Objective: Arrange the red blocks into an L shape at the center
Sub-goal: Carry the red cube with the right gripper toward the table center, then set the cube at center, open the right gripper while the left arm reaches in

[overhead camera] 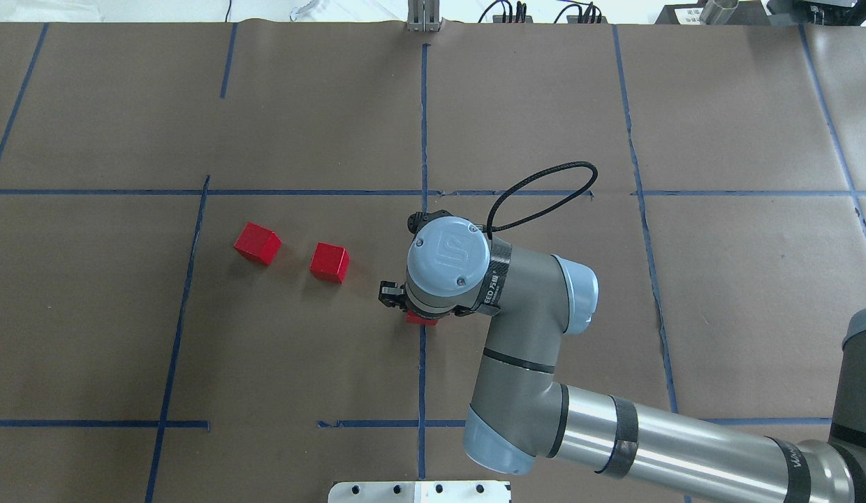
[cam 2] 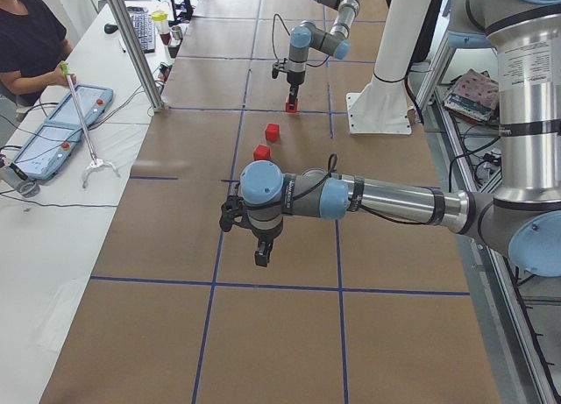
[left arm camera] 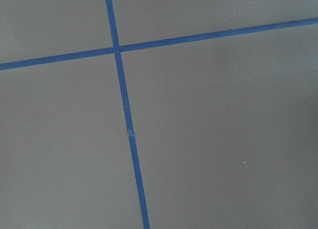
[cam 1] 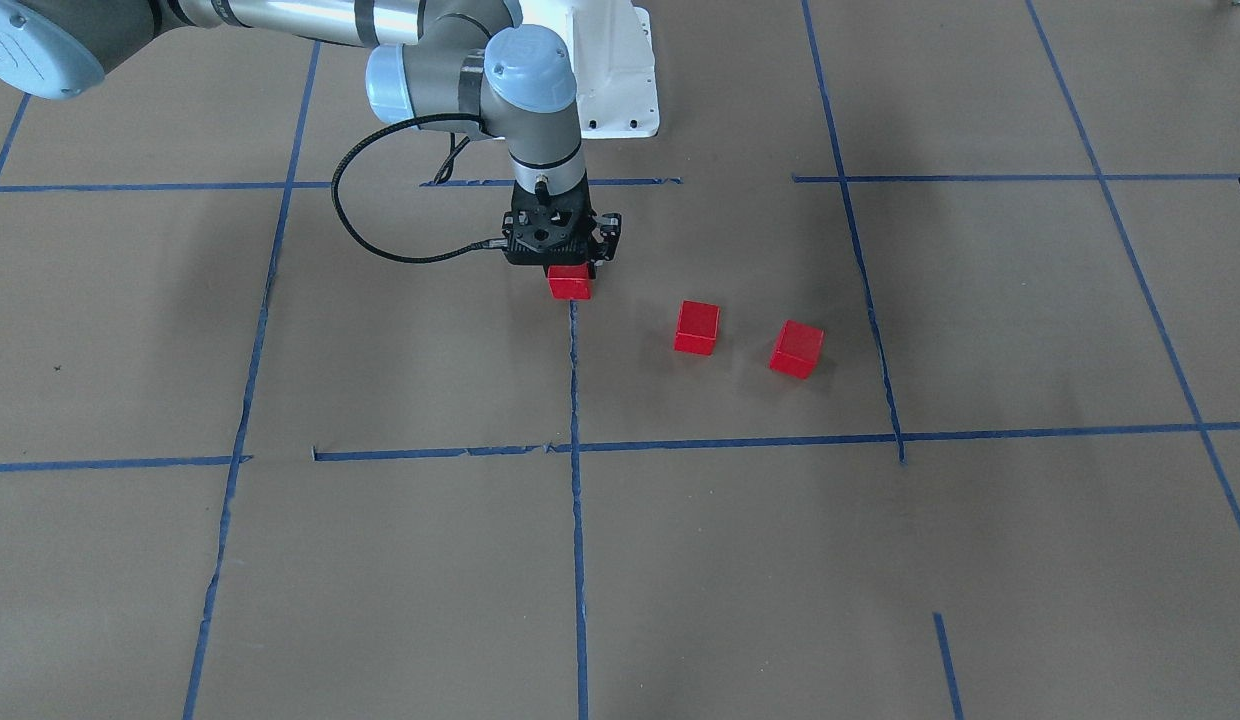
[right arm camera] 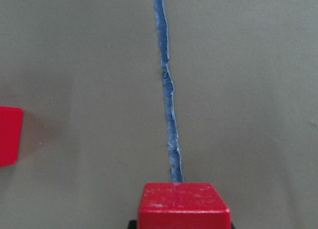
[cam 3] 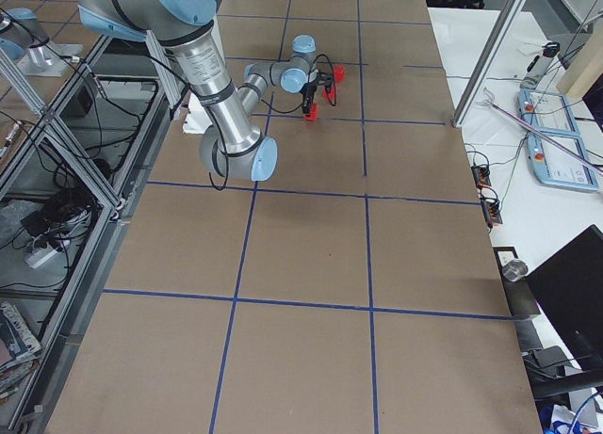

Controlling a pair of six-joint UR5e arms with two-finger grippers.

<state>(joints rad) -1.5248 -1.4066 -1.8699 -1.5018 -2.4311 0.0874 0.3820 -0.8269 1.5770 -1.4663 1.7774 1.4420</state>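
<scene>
My right gripper (overhead camera: 420,307) is opening around one red block (overhead camera: 422,320), low over the blue tape line through the center cell (overhead camera: 300,349). In the front view the gripper (cam 1: 568,268) sits right on top of this block (cam 1: 570,283). The right wrist view shows the block (right arm camera: 184,204) at the bottom, at the end of the tape line. I cannot tell whether it touches the paper. Two more red blocks (overhead camera: 257,243) (overhead camera: 329,262) lie apart in the cell's left half. My left gripper (cam 2: 259,246) hangs over a far cell; I cannot tell whether it is open.
The robot's white base plate (overhead camera: 419,492) is at the near table edge. A black cable (overhead camera: 545,188) loops off the right wrist. An operator (cam 2: 26,45) sits at a side table with consoles. The left wrist view shows only paper and crossing tape lines (left arm camera: 117,49).
</scene>
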